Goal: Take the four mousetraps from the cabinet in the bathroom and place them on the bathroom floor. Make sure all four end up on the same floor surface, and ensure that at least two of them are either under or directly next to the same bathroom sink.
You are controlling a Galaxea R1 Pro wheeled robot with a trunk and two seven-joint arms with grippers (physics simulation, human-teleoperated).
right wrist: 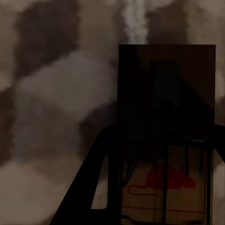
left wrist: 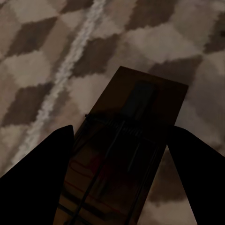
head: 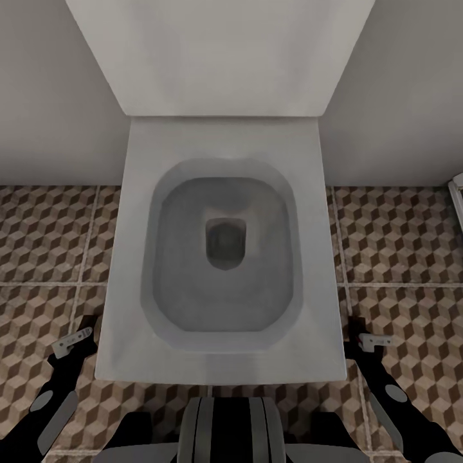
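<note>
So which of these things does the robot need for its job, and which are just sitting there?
For the job:
- mousetrap in the left gripper
- mousetrap in the right gripper
- patterned floor tiles, where the traps must end up

Just there:
- white toilet
- plain wall behind it
- a white edge at the far right, too little showing to name

The toilet (head: 222,257) hides the bathroom floor (head: 45,238) beneath it, and its upright lid is cut off by the head picture's top edge; at the right edge, near the toilet, a sliver of a white thing (head: 457,199) is too cropped to name. Both arms are cut off at the lower corners. In each wrist view the mousetrap (left wrist: 126,154) (right wrist: 164,136) between the dark jaws is murky and cropped at its near end.
</note>
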